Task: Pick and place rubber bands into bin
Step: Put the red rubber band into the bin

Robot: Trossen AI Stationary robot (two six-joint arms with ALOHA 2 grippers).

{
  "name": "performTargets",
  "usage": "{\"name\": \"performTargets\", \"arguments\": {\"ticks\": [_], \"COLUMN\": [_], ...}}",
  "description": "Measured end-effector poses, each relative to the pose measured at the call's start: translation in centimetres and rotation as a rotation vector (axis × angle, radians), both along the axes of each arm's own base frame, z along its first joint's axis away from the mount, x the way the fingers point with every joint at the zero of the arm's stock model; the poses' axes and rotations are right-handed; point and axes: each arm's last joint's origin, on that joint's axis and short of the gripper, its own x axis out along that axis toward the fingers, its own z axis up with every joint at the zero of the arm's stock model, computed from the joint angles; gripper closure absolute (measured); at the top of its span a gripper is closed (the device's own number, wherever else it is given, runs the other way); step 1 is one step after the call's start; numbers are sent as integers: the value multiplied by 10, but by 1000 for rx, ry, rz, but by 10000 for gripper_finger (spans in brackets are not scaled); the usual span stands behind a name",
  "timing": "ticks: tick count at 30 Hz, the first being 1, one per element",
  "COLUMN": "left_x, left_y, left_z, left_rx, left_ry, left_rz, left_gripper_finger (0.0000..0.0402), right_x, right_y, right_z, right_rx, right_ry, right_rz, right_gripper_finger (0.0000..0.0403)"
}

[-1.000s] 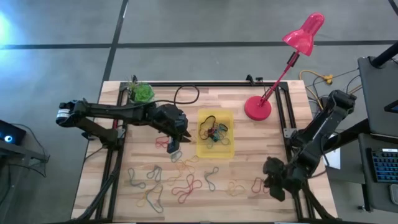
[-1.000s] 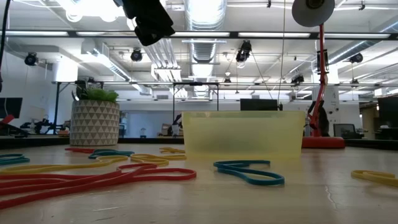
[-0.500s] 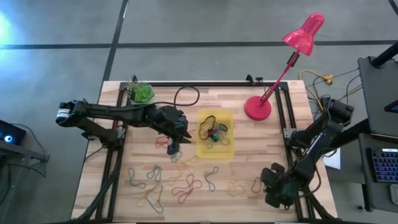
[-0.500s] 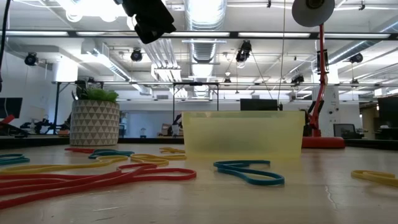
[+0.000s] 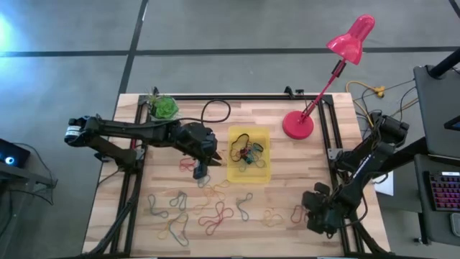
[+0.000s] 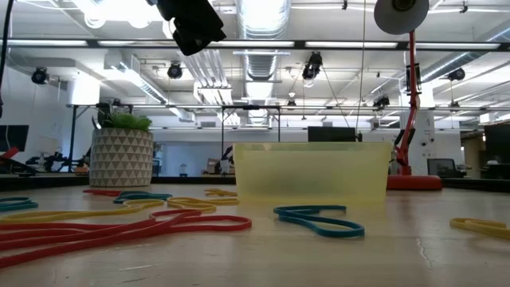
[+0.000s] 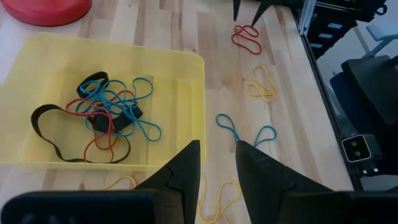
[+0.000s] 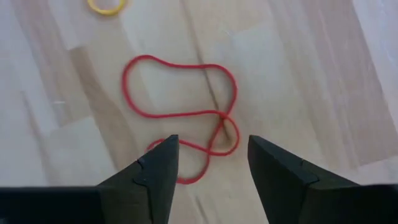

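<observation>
Right wrist view: the right fingers are spread apart over a red band near the counter's front right corner. It looks ready to drop down and pinch it, then carry it to the bin mid-counter. The left fingers hang beside the bin, a little apart, holding nothing.

No text, label, brand, number or sign can be read in any view, neither on the tabletop things nor in the room behind
</observation>
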Motion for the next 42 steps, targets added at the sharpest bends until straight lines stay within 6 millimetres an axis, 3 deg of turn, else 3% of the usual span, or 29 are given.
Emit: {"name": "performTargets", "arguments": {"ticks": [21, 32, 36, 42], "left_x": [0, 0, 0, 0], "left_y": [0, 0, 0, 0], "left_z": [-1, -1, -1, -1], "left_rx": [-1, -15, -16, -14], "left_ry": [3, 8, 8, 8], "left_rz": [1, 20, 21, 23], "left_gripper_finger": [315, 315, 315, 315], "right_x": [9, 6, 6, 5], "right_y": [-16, -21, -22, -23], "right_z": [-23, -30, -31, -31], "right_rx": [82, 113, 106, 95], "right_ry": [22, 134, 138, 146], "right_rz": [125, 52, 48, 48], "right_gripper_finger": [222, 225, 242, 300]}}
